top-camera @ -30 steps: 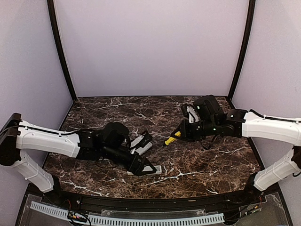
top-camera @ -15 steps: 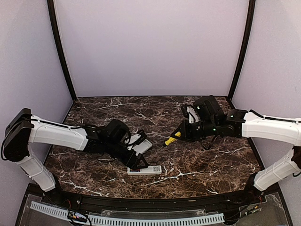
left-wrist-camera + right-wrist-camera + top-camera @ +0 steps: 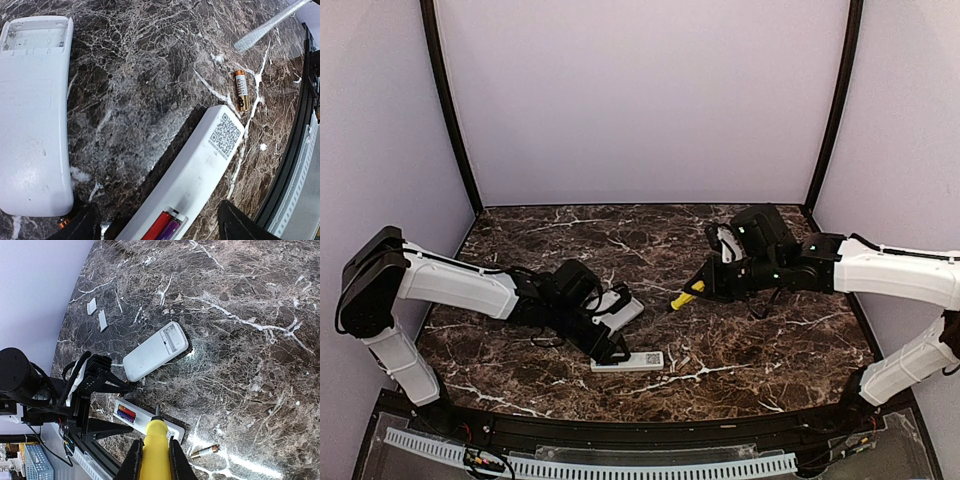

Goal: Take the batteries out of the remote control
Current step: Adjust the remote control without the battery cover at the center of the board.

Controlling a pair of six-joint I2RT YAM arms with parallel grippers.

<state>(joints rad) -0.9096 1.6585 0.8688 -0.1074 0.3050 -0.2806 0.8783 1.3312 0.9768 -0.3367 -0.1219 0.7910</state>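
Left gripper point(image 3: 157, 217) has edged toward 9 o'clock; wide open, it straddles the remote's point(image 3: 205, 160) batteries point(image 3: 165, 227), which point toward 3 o'clock.

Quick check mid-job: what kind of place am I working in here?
Likely a robot test booth, not a home: plain lilac walls on black curved poles, a dark marble-patterned tabletop, and a white slotted cable duct along the near edge.

White arms point(image 3: 450, 285), black left gripper point(image 3: 612, 350)
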